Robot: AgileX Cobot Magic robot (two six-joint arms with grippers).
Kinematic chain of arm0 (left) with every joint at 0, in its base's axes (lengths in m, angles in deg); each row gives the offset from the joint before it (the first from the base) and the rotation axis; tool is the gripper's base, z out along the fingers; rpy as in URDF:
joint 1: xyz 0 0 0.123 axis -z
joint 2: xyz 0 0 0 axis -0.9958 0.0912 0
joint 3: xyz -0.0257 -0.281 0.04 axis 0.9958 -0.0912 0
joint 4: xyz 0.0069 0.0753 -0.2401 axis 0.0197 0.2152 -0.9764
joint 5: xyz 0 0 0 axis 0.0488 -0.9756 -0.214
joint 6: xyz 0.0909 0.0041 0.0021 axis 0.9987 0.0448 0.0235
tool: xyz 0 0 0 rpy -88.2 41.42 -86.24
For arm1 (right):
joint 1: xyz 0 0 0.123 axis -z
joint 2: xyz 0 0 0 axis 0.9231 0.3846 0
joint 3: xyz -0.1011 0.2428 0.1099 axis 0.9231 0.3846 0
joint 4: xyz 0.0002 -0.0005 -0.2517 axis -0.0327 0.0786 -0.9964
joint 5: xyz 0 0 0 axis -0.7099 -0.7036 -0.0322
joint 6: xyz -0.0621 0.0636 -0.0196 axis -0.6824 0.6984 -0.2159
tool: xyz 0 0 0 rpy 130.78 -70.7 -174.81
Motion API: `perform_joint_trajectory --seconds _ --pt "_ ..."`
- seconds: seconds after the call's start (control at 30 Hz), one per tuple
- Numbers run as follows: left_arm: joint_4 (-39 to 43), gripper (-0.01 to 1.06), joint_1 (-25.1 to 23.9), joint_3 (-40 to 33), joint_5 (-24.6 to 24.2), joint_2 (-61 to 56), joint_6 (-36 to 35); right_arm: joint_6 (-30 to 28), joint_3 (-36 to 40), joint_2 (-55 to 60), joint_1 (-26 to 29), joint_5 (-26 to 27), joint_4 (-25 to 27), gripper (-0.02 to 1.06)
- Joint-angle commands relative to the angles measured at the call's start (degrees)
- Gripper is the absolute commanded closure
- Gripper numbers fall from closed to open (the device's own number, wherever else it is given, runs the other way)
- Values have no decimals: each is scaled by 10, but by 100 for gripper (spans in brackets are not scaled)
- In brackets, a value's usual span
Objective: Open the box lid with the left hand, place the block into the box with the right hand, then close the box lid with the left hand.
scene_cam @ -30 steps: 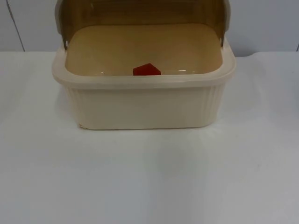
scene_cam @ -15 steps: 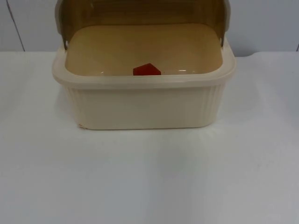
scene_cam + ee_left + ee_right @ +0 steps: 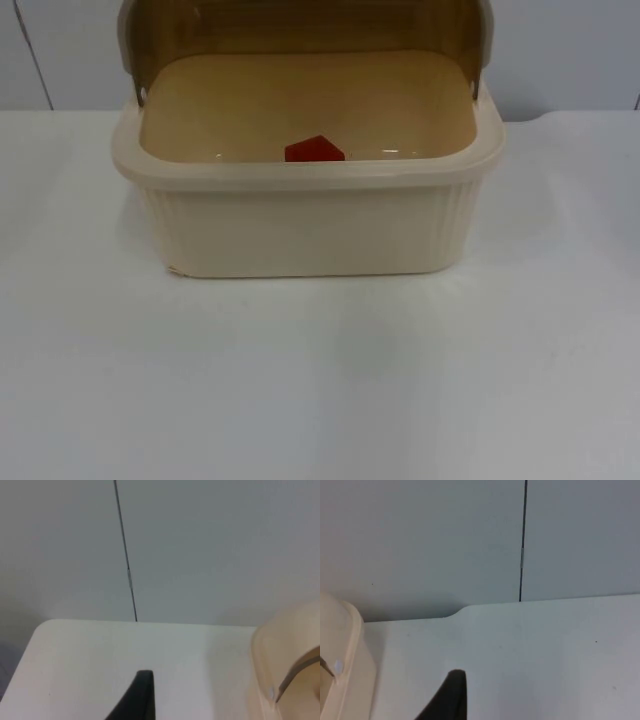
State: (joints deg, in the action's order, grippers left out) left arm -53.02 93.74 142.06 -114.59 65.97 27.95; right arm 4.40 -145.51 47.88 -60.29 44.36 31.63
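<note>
Your red block (image 3: 314, 149) already lies on the floor of the cream box (image 3: 300, 235), close behind its front wall, and the brown lid (image 3: 300, 25) stands tipped back open, so only the closing step is left. The left gripper (image 3: 142, 692) waits over the table (image 3: 320, 380) beside the box's left side, the right gripper (image 3: 451, 692) likewise off its right side; you cannot tell whether either's jaws are apart or together. Next, I judge, you bring the left gripper to the lid's edge and swing it forward and down.

Light is bright, even and diffuse. The white counter (image 3: 320, 380) looks slightly washed out. A soft, faint shadow lies under the box (image 3: 305, 215). Small glare spots sit on its inner floor. All views are mildly soft.
</note>
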Motion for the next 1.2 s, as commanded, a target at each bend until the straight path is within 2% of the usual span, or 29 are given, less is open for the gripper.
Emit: perform_joint_trajectory --seconds 0.0,0.2,0.33,0.4,0.5,0.6,0.7,0.77,0.87,0.9,0.97,1.07,1.1,1.17 --pt "5 0 3 -1 6 -4 -3 2 1 -3 3 8 -2 -1" --pt "16 0 3 -1 33 -4 -3 2 1 -3 3 37 -3 -1" --pt "15 0 3 -1 18 -4 -5 2 1 -3 3 36 -3 -1" --pt "1 0 3 -1 9 -4 -29 2 1 -3 3 36 -3 -1" --pt "-3 0 3 -1 24 -4 -35 2 1 -3 3 36 -3 -1" --pt "1 0 3 -1 66 -3 -33 2 1 -3 3 36 -3 -1" --pt "-4 0 4 6 69 4 7 2 1 -3 3 36 -3 -1" --pt "-37 0 13 28 46 27 94 2 1 -3 3 36 -1 -1" --pt "-116 0 41 86 42 81 263 2 1 -3 3 36 -1 -1" --pt "-116 0 41 86 42 81 263 2 1 -3 3 36 -1 -1" --pt "-150 0 63 141 42 129 361 2 1 -3 3 36 -1 -1" --pt "-154 0 98 212 41 198 532 2 1 -3 3 36 -1 -1" --pt "-154 0 98 212 41 198 532 2 1 -3 3 36 -1 -1" --pt "-154 1 119 246 41 238 623 2 1 -3 3 36 -1 -1"
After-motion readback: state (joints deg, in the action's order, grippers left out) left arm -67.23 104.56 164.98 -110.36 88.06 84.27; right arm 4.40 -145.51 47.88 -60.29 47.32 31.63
